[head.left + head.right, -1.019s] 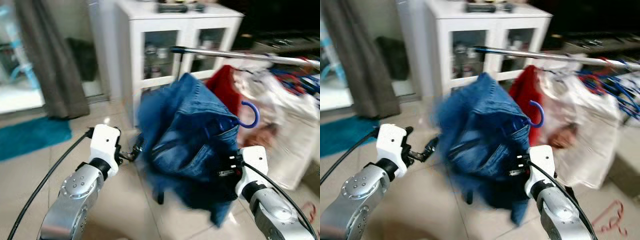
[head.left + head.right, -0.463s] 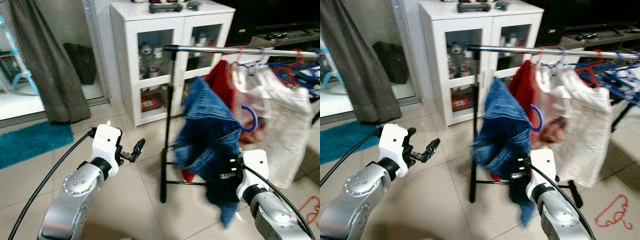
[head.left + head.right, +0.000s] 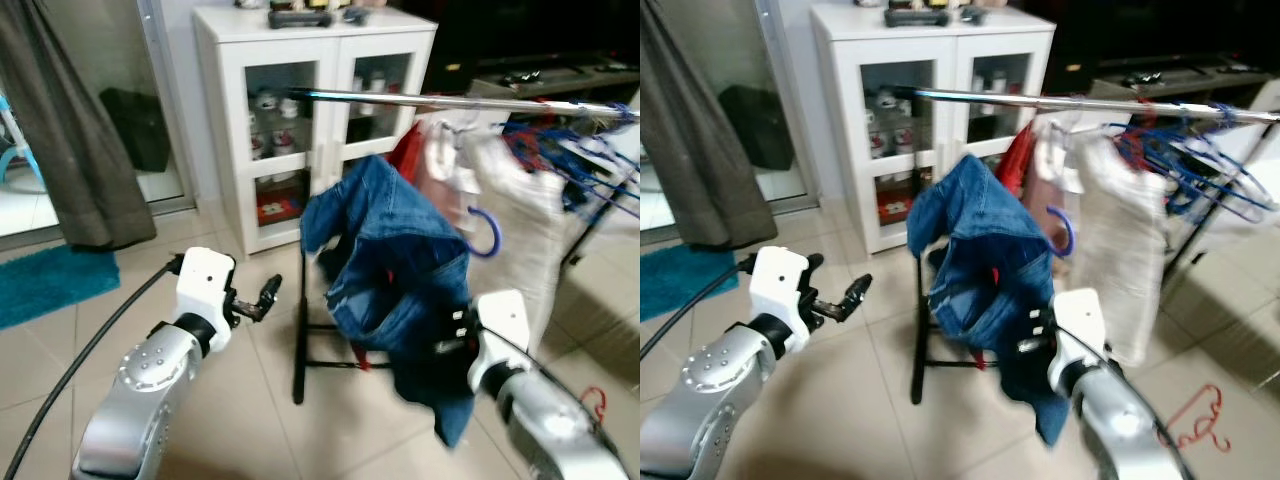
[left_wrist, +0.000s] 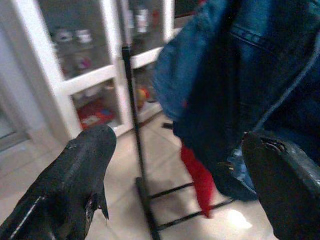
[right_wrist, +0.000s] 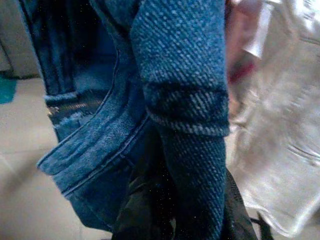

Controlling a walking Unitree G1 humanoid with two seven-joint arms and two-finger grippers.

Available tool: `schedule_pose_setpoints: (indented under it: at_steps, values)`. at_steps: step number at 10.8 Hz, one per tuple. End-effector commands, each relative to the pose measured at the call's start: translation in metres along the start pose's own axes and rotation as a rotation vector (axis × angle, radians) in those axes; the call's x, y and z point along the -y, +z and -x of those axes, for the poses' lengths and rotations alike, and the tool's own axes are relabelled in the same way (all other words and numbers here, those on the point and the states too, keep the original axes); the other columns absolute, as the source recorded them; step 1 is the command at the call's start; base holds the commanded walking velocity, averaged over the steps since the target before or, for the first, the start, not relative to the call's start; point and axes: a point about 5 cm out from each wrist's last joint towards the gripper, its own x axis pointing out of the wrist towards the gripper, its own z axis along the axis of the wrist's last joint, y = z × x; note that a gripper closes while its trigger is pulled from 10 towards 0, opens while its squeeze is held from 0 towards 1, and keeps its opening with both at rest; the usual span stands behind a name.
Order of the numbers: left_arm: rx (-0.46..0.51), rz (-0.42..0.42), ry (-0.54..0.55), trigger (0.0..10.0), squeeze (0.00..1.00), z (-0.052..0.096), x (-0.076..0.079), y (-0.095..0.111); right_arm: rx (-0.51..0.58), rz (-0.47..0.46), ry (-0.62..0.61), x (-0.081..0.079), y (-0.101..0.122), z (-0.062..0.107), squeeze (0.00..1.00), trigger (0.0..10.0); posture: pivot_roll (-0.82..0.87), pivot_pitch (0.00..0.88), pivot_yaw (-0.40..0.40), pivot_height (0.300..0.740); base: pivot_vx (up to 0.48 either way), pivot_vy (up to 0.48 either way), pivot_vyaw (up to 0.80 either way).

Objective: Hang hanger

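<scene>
The blue hanger hook (image 3: 484, 232) pokes from the denim jeans (image 3: 400, 270) I'm carrying, just below the rail (image 3: 450, 101), which runs crosswise ahead of me. My right gripper (image 3: 452, 335) is nearer, buried in denim and apparently clamped on it. My left gripper (image 3: 262, 296) hovers open, empty, left of the jeans.

Head eyes look down at the rack (image 3: 300, 290); wrist views — close on the jeans (image 5: 165, 100).
</scene>
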Motion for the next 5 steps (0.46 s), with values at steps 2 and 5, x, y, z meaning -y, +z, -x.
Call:
schedule_pose_setpoints:
  at_steps: [2, 5]
  values:
    - [0.006, -0.011, -0.004, 10.0, 0.00, -0.0007, 0.0003, 0.0013, 0.029, -0.001, -0.017, 0.0056, 0.0044, 0.0008, 0.00, 10.0, 0.02, 0.000, -0.008, 0.740, 0.000, -0.349, 0.00]
    - [0.002, -0.013, 0.016, 10.0, 0.00, -0.0012, -0.0035, 0.0007, 0.030, 0.007, -0.032, 0.0097, 0.0051, -0.0018, 0.00, 10.0, 0.02, 0.000, -0.011, 0.740, 0.000, -0.346, 0.00]
